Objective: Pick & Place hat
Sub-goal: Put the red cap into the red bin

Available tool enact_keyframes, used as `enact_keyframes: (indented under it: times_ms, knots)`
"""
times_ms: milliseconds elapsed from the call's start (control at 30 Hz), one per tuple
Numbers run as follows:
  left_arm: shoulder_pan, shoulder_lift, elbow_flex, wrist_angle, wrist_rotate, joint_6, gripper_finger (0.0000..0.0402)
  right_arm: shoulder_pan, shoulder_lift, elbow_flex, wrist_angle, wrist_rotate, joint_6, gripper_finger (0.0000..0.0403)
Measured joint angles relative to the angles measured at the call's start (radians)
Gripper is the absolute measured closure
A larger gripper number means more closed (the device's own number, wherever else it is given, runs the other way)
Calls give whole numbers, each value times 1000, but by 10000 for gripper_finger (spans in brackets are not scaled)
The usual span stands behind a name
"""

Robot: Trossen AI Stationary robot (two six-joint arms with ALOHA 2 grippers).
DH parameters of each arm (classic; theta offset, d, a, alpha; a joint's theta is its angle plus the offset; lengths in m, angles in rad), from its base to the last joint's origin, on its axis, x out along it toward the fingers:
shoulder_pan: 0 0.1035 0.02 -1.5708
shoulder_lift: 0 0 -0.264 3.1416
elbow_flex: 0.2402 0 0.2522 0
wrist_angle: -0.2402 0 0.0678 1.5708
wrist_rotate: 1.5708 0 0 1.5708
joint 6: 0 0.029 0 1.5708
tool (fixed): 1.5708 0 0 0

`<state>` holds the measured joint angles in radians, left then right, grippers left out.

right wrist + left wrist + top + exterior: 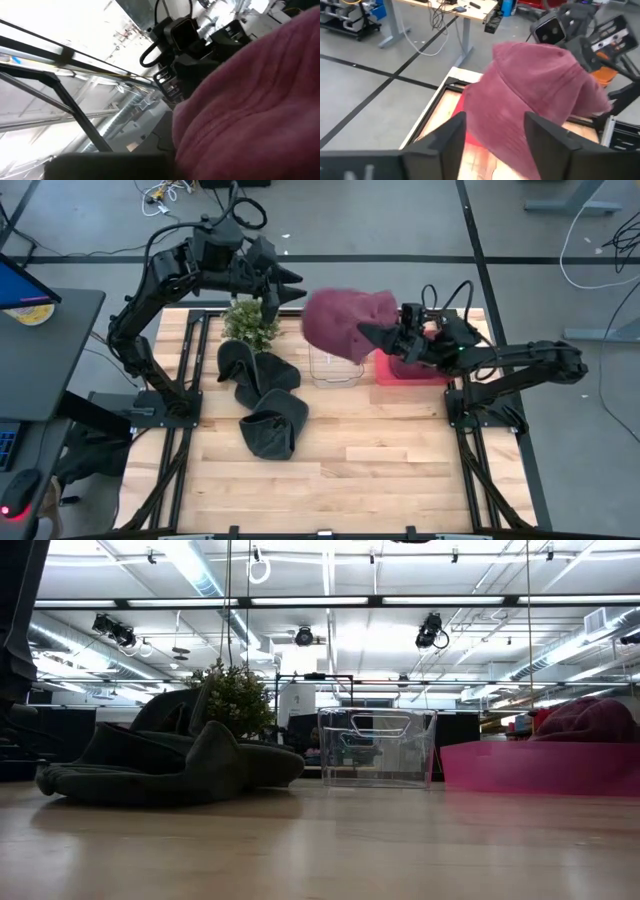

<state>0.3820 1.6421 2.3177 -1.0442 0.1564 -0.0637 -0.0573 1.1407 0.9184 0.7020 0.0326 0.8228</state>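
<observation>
The maroon knit hat (335, 325) hangs in the air above the clear bin (333, 367), near the table's far edge. My right gripper (368, 335) reaches in from the right and is shut on the hat, which fills the lower right of the right wrist view (250, 100). My left gripper (298, 288) is open at the hat's far-left side. In the left wrist view its two fingers (447, 137) stand apart with the hat (535, 85) showing between and beyond them. Two dark hats (258, 372) (275, 425) lie on the table. My right gripper holds the hat by its right-hand side (360, 320), coming in about level from the table's right. The hat is lifted clear and bulges out to the left of the fingers; the hat itself hides the place of contact. My left gripper: I cannot tell whether it touches the hat.
A pink bin (385, 375) sits right of the clear bin, under my right gripper; in the low view a maroon heap (590, 718) shows above its rim (530, 755). A small potted plant (250, 320) stands at the far left. The near half of the wooden table (380, 470) is bare.
</observation>
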Motion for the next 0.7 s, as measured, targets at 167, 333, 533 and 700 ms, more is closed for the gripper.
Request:
enact_keyframes:
  times_ms: [167,333,533,700]
  knots:
    - [0,-2,0,-58,-46,0,152,-21,-119,0,-240,-9,68,402]
    - [-13,-5,0,-131,-56,-41,144,-73,-266,0,-561,-41,125,402]
    - [-72,-5,0,-166,-56,-53,143,-187,-405,0,-946,-127,125,403]
    - [-126,-5,0,-165,-95,-55,149,-289,-443,0,-1184,-166,37,403]
